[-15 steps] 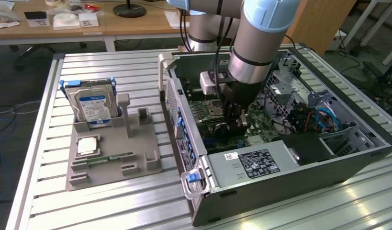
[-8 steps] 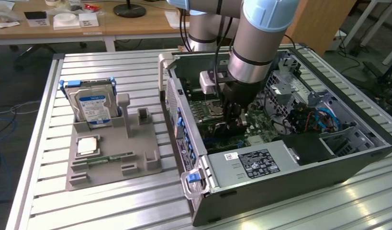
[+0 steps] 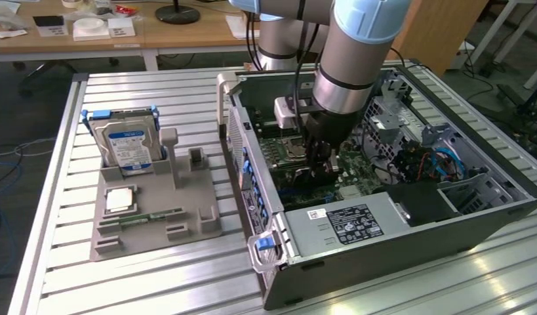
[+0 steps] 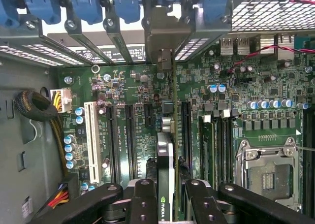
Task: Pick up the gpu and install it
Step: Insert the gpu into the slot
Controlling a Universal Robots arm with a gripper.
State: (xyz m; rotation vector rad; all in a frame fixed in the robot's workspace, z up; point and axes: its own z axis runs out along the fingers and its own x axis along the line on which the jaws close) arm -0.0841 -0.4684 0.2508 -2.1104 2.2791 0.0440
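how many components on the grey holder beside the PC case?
3: hard drive upright at the far end of the holder; silver chip flat nearer the camera; green memory stick flat nearest. Uprights may hide more.

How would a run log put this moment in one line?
gripper: shut on gpu | where: inside case, over motherboard | seated: cannot tell

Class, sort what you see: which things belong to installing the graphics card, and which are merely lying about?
Job: thin flat black graphics card, held in black claw; green motherboard; open grey computer case.
Lying about: silver hard drive; narrow green memory stick; grey plastic holder.
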